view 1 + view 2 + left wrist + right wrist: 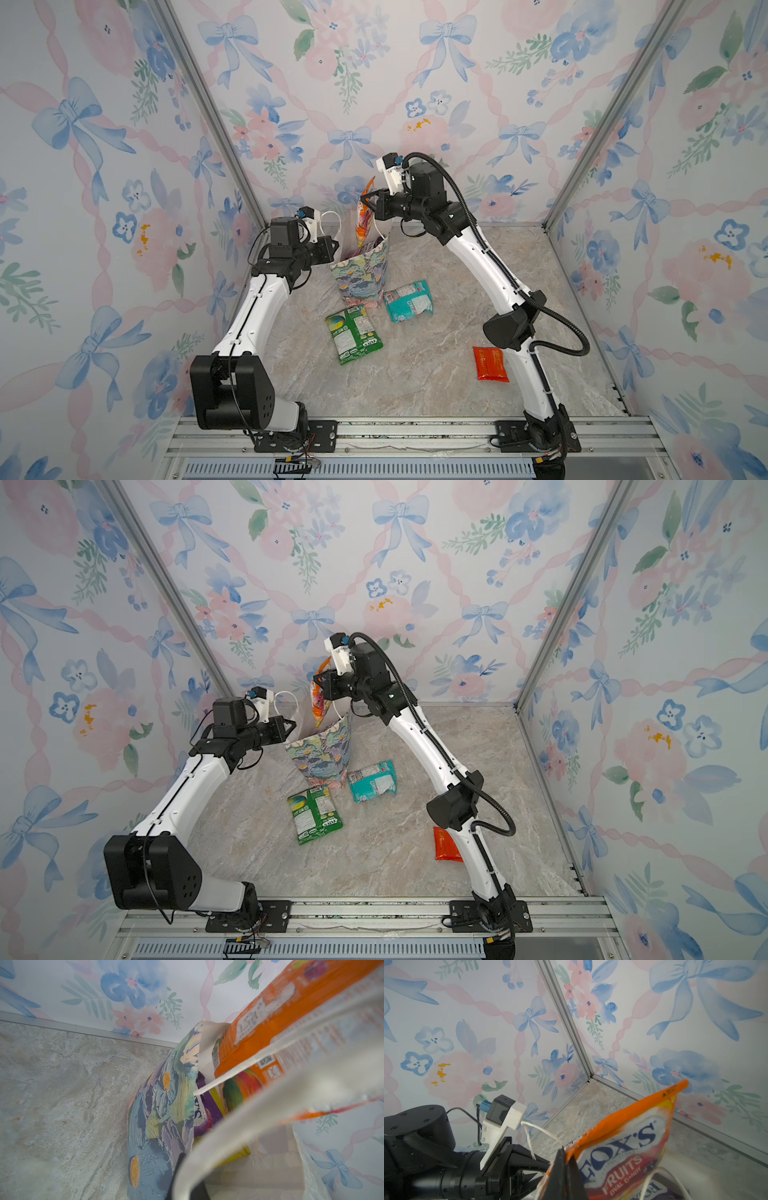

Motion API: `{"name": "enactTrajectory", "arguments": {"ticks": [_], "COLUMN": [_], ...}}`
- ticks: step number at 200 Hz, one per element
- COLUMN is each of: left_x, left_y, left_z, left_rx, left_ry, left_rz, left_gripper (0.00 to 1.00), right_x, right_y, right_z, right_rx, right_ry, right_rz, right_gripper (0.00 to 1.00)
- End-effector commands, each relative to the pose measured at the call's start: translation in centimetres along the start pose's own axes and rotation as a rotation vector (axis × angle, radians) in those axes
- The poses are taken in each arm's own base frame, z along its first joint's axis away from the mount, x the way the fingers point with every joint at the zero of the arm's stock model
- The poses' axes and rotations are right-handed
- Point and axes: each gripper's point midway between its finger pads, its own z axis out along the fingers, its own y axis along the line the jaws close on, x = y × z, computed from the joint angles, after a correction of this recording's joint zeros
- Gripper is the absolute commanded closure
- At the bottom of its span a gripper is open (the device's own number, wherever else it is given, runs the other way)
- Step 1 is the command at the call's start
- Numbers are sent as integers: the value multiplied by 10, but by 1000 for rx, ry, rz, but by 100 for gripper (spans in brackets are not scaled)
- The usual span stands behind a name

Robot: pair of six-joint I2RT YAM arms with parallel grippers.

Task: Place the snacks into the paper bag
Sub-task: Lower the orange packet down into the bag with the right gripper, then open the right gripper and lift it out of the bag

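Step in hand: lowering the orange pouch into the paper bag, judging by the pose; roughly mid-task, with three snacks outside the bag
Next move: calls for a little more descent, then release over the mouth, clear of the white cord handles; after that, probably a reach for a loose pouch
Bench: carrying the bag near the back wall, the green pouch and teal pouch just in front of it, and the red pouch well apart, beside the right arm
Paper bag: upright, mouth open, white inside showing
Bag contents: purple pouch, a yellow pouch edge, the orange pouch's lower end; rest hidden
Left end effector: closed at the bag's left rim, seemingly pinching the paper to hold the mouth open
Right end effector: clamped narrow on the orange pouch's top edge, above the bag
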Motion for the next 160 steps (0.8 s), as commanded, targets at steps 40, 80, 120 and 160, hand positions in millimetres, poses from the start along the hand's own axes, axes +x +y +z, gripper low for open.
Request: {"name": "enactTrajectory", "arguments": {"ticks": [40,80,120,160], "left_x": [-5,-5,-5,-5], "left_y": [-5,-5,-5,-5], "left_z": [-2,-2,-2,-2], "left_rx": [28,26,28,28], "left_ry": [-16,-16,-15,-15], "left_rz": [28,29,29,28], "left_gripper": [100,100,100,100], "right_x": [44,46,26,5], "right_y": [7,4,19,36], "right_z": [25,16,-11,-47], "right_rx": [-9,19,25,31], "right_ry": [107,128,89,41], "right_rz": [-32,-40,-57,-62], "right_gripper": [100,61,25,12]}}
